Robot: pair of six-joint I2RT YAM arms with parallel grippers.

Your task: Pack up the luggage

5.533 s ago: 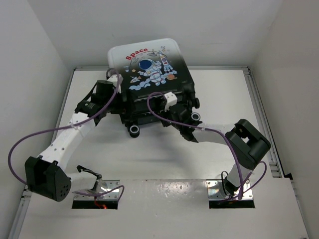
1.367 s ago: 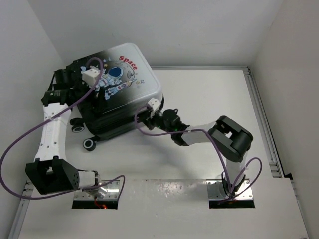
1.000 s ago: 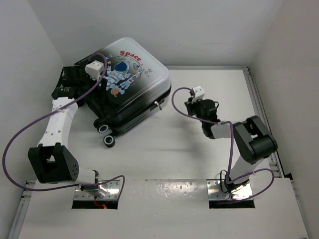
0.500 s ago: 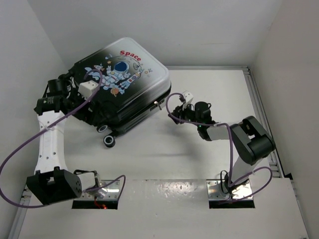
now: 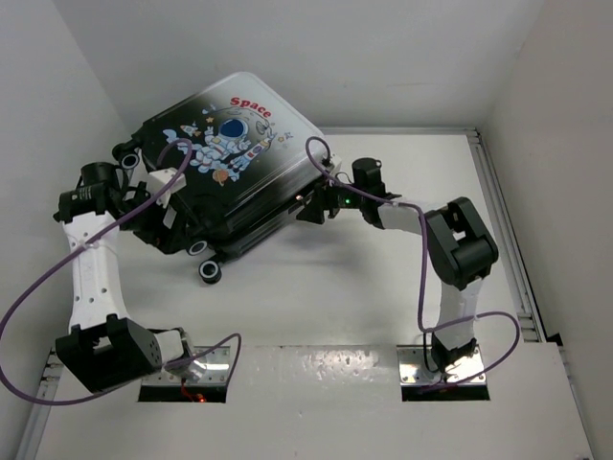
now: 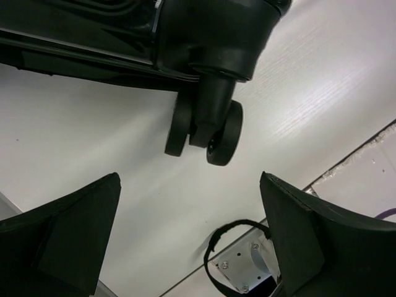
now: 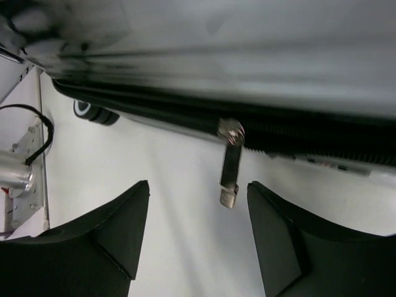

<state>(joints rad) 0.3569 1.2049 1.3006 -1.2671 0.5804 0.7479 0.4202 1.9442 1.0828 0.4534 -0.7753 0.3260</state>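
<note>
Closed astronaut-print suitcase (image 5: 230,163) sits on the table (image 5: 316,307). Left tool (image 6: 189,179) wide open, empty, facing a caster wheel (image 6: 213,133). Right tool (image 7: 198,184) parted, zipper pull (image 7: 230,173) dangling ahead, ungripped.

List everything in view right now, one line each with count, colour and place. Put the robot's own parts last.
hard-shell suitcase with astronaut and red "Space" print: one, white fading to black, lying printed side up at the table's far left.
suitcase wheels: at least three seen from above, black, at the case's near and left corners.
metal zipper pull: one, silver, hanging from the case's side seam.
table: one, white, under everything.
purple cables: two, one along each arm.
left gripper: one, black, open, just below a wheel, holding nothing.
right gripper: one, black, open, fingers either side of the zipper pull, not touching it.
</note>
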